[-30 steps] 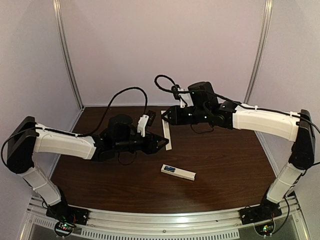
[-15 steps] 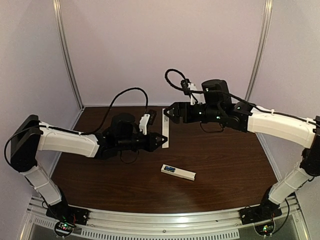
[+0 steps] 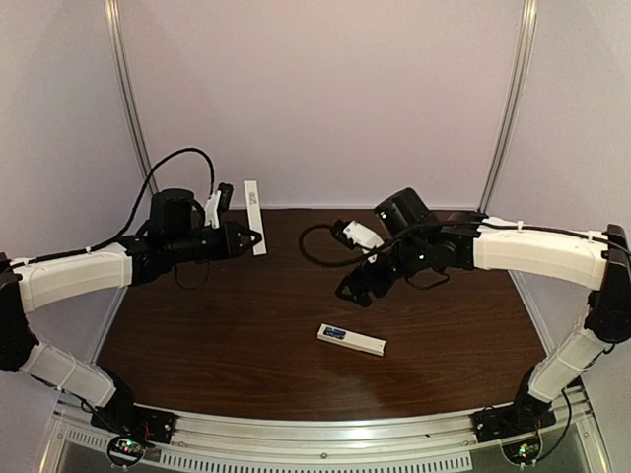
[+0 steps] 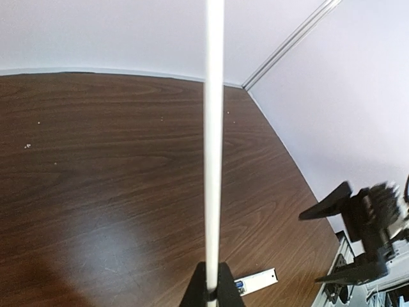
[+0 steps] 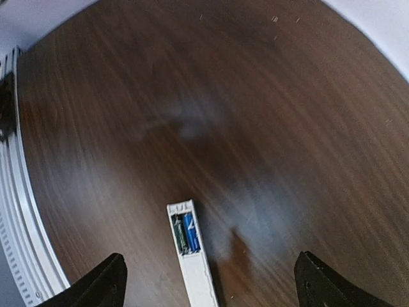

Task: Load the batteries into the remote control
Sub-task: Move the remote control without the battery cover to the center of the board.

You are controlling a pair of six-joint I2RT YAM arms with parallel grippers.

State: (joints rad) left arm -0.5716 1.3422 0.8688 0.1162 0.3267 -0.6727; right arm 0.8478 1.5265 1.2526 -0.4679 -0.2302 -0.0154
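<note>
The remote control lies flat on the table, front of centre, a slim white bar with its battery recess uncovered. In the right wrist view the remote control shows the batteries side by side in that recess, one blue and one darker greenish. My right gripper hovers open just behind and above it, with its black fingertips set wide either side and nothing between them. My left gripper is raised at the back left, shut on the lower end of a thin white cover strip, which stands up from the jaws.
Dark wooden table enclosed by pale walls with metal corner rails. A metal rail runs along the near edge by the arm bases. The right arm's looping black cable hangs over the table's middle.
My left gripper shut on the cover strip and carried it up to the back left. My right gripper opened wide and swung down toward the remote.
</note>
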